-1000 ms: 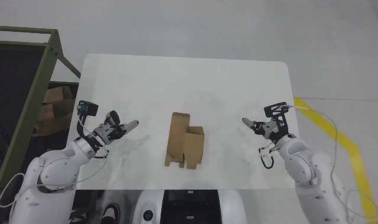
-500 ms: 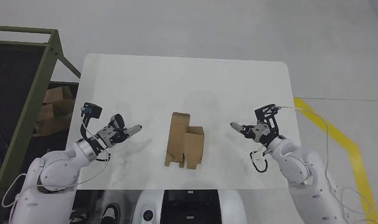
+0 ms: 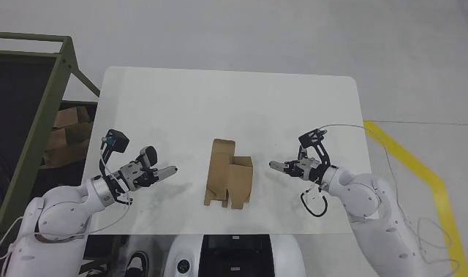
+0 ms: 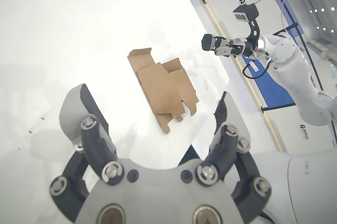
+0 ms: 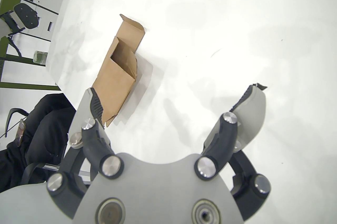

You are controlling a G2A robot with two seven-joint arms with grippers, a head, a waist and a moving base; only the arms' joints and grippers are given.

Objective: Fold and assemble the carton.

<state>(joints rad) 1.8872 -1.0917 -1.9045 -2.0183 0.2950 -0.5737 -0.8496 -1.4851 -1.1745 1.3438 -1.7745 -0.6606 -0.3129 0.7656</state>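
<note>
My jaws stand apart on both arms, with nothing in either. From above, the left jaws hang over the desk on one side of the carton and the right jaws on the other, each near it but clear of it; the carton lies partly opened out, toward the desk's near edge. Through my left wrist the carton shows as thin card with loose flaps at both ends, flush on a smooth top — I judge the main risk is that a jaw cannot get under an edge and merely skids the carton along, toward the right jaws or off the near edge. Through my right wrist one panel of the carton stands raised over a wide, deep mouth; pinching that single layer, or an end flap, would probably crease or tear it instead of squaring the body. If one side arrives first, the carton is likely to spin rather than open.
</note>
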